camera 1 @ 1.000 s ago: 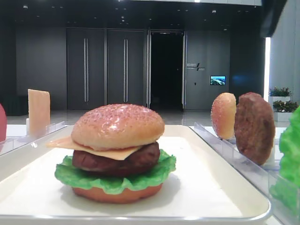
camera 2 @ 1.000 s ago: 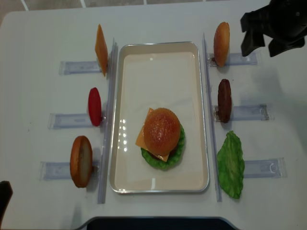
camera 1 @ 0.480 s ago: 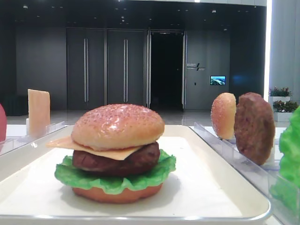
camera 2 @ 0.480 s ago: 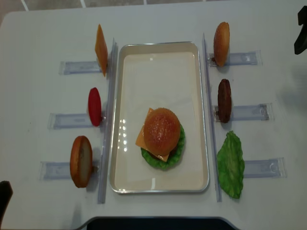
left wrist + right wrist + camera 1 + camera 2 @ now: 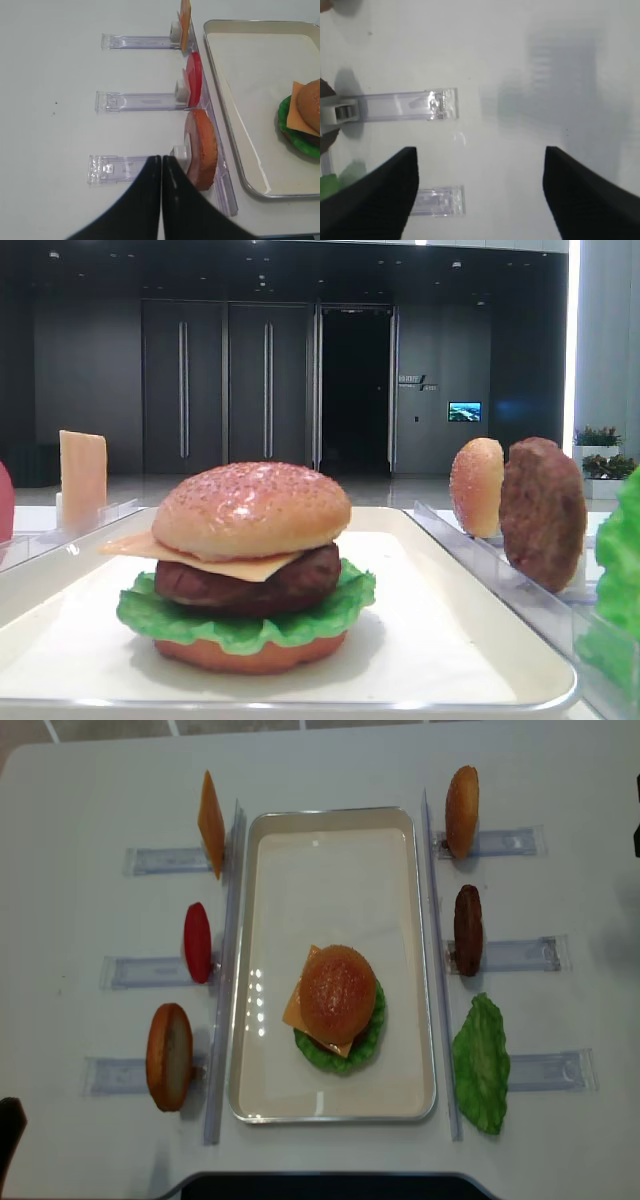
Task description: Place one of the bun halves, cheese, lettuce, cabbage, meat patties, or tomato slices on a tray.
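A stacked burger stands on the white tray (image 5: 330, 870): the sesame top bun (image 5: 337, 990) over a cheese slice (image 5: 291, 1011), a patty (image 5: 250, 585), lettuce (image 5: 373, 1030) and a bottom bun (image 5: 250, 655). My left gripper (image 5: 161, 159) is shut and empty, hovering by the bun half (image 5: 202, 150) on the near-left stand. My right gripper (image 5: 480, 155) is open and empty over bare table, right of the tray, beyond the clear stands (image 5: 405, 106).
Upright on clear stands left of the tray are a cheese slice (image 5: 210, 823), a tomato slice (image 5: 197, 942) and a bun half (image 5: 168, 1056). On the right stand a bun half (image 5: 461, 811), a patty (image 5: 467, 929) and a lettuce leaf (image 5: 481, 1063).
My right gripper has moved right, from the table's far right corner almost out of the overhead view. The burger and the left gripper have not moved.
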